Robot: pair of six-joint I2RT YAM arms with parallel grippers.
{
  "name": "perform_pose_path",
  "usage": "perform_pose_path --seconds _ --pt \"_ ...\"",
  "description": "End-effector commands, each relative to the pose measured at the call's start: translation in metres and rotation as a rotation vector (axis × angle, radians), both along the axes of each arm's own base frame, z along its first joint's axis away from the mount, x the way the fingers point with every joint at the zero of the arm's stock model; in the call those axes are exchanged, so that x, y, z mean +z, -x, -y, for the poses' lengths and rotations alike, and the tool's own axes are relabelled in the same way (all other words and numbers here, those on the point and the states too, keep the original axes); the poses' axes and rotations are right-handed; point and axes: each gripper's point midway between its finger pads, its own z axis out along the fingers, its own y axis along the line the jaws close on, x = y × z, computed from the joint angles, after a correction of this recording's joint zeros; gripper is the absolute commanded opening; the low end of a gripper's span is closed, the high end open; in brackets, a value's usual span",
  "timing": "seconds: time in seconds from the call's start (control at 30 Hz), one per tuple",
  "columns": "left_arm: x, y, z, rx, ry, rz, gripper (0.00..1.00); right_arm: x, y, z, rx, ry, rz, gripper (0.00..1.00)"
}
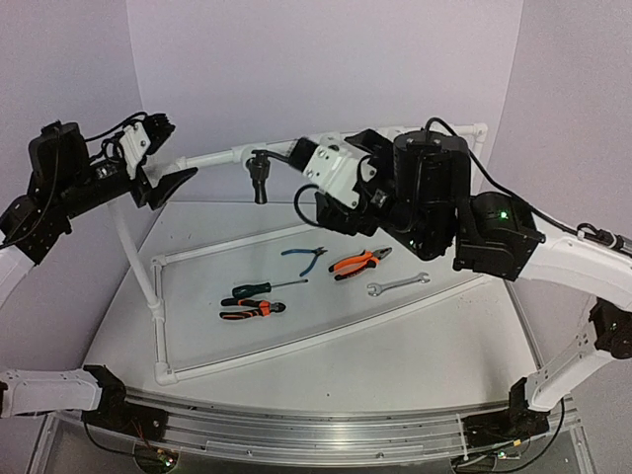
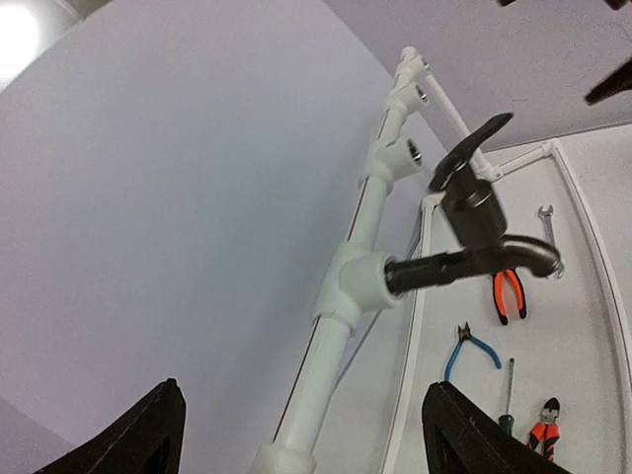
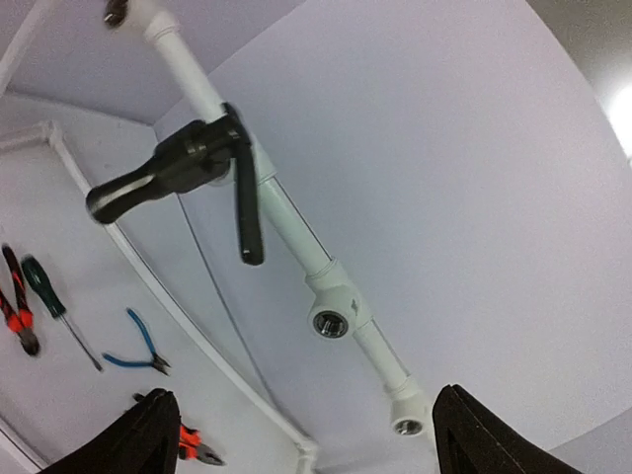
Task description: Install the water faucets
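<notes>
Illumination is bright, diffuse and faintly violet; the orange pliers (image 1: 359, 262) cast only a soft shadow. Lamp glare (image 2: 15, 30) blooms white in the left wrist view's upper left corner and at the right wrist view's right edge. The wrist lenses bow the pipe rail (image 2: 361, 227), and the faucet (image 3: 183, 163) is slightly blurred at its spout.

Open air flanks the faucet (image 2: 478, 219) (pipe (image 2: 318, 363) behind).

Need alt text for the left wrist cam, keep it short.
A dark faucet sits with its stem in a white tee fitting on a white pipe, its lever handle angled upward. The left gripper is open and empty, clear of the faucet. Pliers and a screwdriver lie on the table beyond.
</notes>
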Motion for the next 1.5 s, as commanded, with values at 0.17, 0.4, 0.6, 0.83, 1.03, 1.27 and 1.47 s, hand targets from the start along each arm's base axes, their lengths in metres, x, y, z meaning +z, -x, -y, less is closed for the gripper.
perform_pose_path --seconds 0.17,0.4,0.6,0.83,1.03,1.27,1.47 --pt "0.008 0.004 -0.101 0.33 0.393 -0.36 0.87 0.036 0.026 -0.045 0.245 0.764 0.49 0.89" --pt "-0.013 -0.01 -0.139 0.483 0.476 -0.456 0.89 0.012 0.038 -0.069 0.41 1.053 0.573 0.91" --pt "-0.015 -0.023 -0.145 0.489 0.517 -0.537 0.9 -0.019 0.037 -0.09 0.548 1.239 0.61 0.88" --pt "-0.003 -0.044 -0.155 0.517 0.594 -0.596 0.9 -0.039 0.001 -0.1 0.579 1.312 0.651 0.82" --pt "-0.002 -0.048 -0.156 0.531 0.583 -0.625 0.9 -0.033 -0.02 -0.115 0.569 1.29 0.709 0.7" --pt "0.005 -0.046 -0.147 0.464 0.556 -0.599 0.89 -0.036 -0.026 -0.128 0.604 1.292 0.747 0.68" --pt "0.003 -0.05 -0.139 0.412 0.544 -0.609 0.89 -0.025 -0.029 -0.142 0.616 1.289 0.825 0.66"
